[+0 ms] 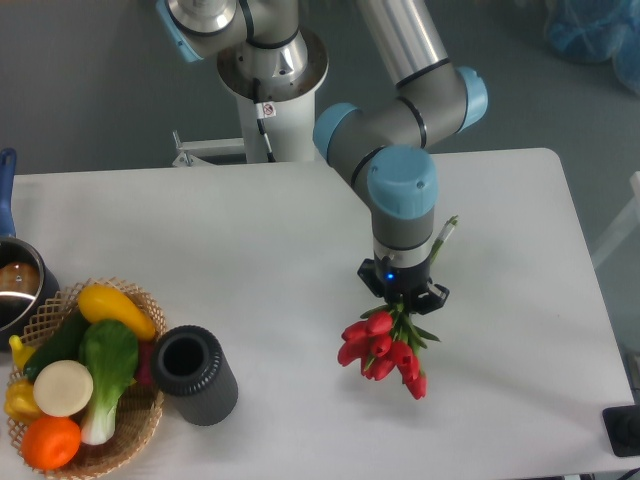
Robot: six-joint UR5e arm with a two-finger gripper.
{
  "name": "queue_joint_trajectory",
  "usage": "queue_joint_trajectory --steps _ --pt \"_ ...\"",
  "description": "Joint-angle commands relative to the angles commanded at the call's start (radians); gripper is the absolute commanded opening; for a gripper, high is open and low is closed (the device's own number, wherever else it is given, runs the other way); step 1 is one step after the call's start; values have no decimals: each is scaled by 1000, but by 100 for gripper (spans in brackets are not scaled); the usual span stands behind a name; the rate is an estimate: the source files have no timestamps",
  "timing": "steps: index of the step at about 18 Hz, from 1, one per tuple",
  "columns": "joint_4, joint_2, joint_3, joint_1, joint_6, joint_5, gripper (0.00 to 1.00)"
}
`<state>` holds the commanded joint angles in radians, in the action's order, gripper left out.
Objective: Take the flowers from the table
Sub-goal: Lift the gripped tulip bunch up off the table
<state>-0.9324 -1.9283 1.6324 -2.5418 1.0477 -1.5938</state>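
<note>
At the far left edge of the white counter, a metal pot with a blue handle is showing only partly, and just in front of it a wicker basket is holding toy vegetables: a yellow squash, a green leafy piece, a white round one and an orange one. Touching or nearly touching the basket's right side, a dark cylindrical cup is standing upright with its open mouth facing up. Further right, past a bare stretch of counter, the flowers are hanging below the gripper, red buds spreading down and to the right, green leaves fanning out just under the black fingers. The jaws are closing on the bunch where the leaves meet the stems, clamped around it, with the buds below the jaws and the thin green stem ends sticking up and to the right behind the wrist. Whether the lowest buds are touching the counter cannot be told from this view. The grey and blue arm is reaching down from the upper middle to the bunch
</note>
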Motion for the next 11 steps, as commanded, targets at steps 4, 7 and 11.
queue_joint_trajectory --steps 4,7,11 --pt "-66 3 -83 6 0 12 0" --pt "-156 5 -124 2 3 14 0" --pt "-232 45 -141 -14 58 14 0"
